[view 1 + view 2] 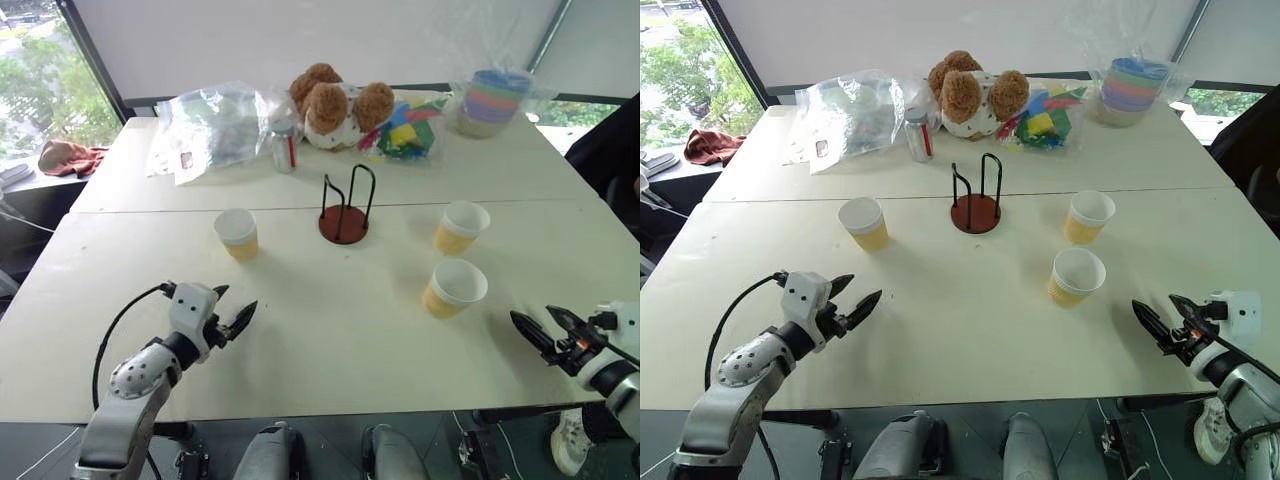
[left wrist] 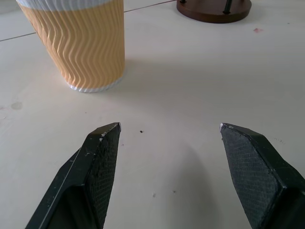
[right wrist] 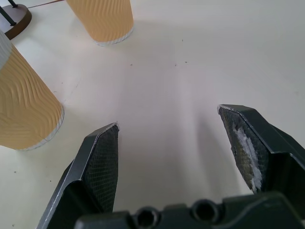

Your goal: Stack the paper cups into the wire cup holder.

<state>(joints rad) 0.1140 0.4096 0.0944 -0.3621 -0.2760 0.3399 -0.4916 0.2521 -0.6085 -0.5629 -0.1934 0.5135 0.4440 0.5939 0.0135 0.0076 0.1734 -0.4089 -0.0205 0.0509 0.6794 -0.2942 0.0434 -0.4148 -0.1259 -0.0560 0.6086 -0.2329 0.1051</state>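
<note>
Standing untouched on the pale surface (image 1: 330, 330), all three paper cups are still outside the wire cup holder (image 1: 345, 212), so the stacking has not begun and every cup is left to place. On the left, the left tool (image 1: 238, 320) hovers low with its black fingers spread wide and nothing between them, aimed toward the left cup (image 1: 237, 234), which stands upright just beyond it. At centre, the holder sits empty: a round dark-red disc with two upright black wire loops. To its right, the far cup (image 1: 461, 227) and the near cup (image 1: 453, 288) stand upright, close together but apart. Each cup is tapered, white at rim and inside, with a rippled yellow-orange sleeve. At the right edge, the right tool (image 1: 538, 325) is likewise wide and empty, near the near cup.
</note>
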